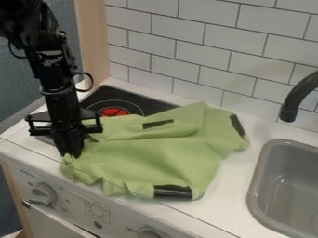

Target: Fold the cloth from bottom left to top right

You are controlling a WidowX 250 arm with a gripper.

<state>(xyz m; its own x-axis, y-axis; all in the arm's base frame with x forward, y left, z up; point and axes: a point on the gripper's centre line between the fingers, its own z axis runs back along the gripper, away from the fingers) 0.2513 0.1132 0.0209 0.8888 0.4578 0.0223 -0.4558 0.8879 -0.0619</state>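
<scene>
Down at the near left, the black pincer (71,153) looks squeezed closed on a corner of the green cloth (158,155), likely to pull it over. The wrinkly cloth lies across the white tabletop (231,195) and black stove top (146,103).

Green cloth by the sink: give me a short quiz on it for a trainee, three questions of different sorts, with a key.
1. True or false: the gripper is at the end of the green cloth farther from the sink.

2. Multiple choice: what does the cloth partly cover?
A) the faucet
B) the black stove top
C) a control knob

3. Fill in the blank: the burner's centre, seen beside the cloth's upper left edge, is ____ in colour.

Key: 1 true; 2 B; 3 red.
</scene>
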